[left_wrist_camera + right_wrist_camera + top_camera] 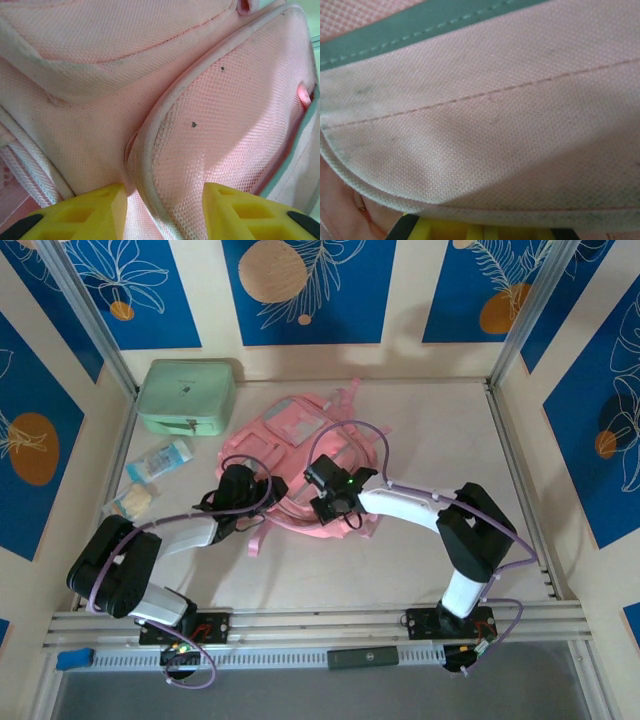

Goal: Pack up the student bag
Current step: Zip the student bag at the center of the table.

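The student bag (pixel 300 435), a pink backpack, lies flat in the middle of the table. My left gripper (pixel 240 490) sits at its lower left. Its yellow fingers (pixel 95 210) stand apart with the edge of a padded mesh strap (pixel 220 130) between them, but my left gripper (pixel 165 192) is not closed on that strap. My right gripper (pixel 336 506) rests on the bag's lower right edge. A pink flap (pixel 485 125) with green trim drapes over my right gripper (pixel 480 231), which is shut, and hides its tips. Whether fabric is pinched there cannot be told.
A mint green zip case (pixel 187 396) stands at the back left. A blue-and-white packet (pixel 160 460) and a beige packet (pixel 135 502) lie by the left wall. Frame rails run along the right side and the near edge (pixel 320 625).
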{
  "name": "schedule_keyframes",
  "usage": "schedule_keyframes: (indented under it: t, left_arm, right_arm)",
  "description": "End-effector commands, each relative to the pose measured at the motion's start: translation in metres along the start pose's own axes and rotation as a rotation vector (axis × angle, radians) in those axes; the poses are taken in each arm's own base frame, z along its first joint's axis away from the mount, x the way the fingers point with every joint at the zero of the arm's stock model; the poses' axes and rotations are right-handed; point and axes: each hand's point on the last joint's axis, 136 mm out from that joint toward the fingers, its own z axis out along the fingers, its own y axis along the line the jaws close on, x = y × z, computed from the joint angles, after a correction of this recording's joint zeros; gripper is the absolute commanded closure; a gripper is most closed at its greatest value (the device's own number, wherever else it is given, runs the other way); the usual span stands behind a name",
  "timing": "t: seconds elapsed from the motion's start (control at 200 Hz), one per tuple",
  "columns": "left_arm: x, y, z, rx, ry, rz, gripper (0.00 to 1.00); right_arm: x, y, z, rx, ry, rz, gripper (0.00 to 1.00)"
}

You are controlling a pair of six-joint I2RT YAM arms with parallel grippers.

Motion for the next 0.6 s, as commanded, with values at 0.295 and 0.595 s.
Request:
schedule_keyframes:
  t: [0.295,0.595]
  left_arm:
    - [-0.035,-0.019,0.016,0.041,-0.067,0.103,0.68]
    - [-0.065,-0.050,0.008,0.286,-0.038,0.093,0.62]
  right_arm:
    - [-0.002,0.079,-0.036,-0.108,-0.056,-0.109,1.00]
    - [-0.030,0.074,-0.042,-0.069,-0.060,0.050,1.00]
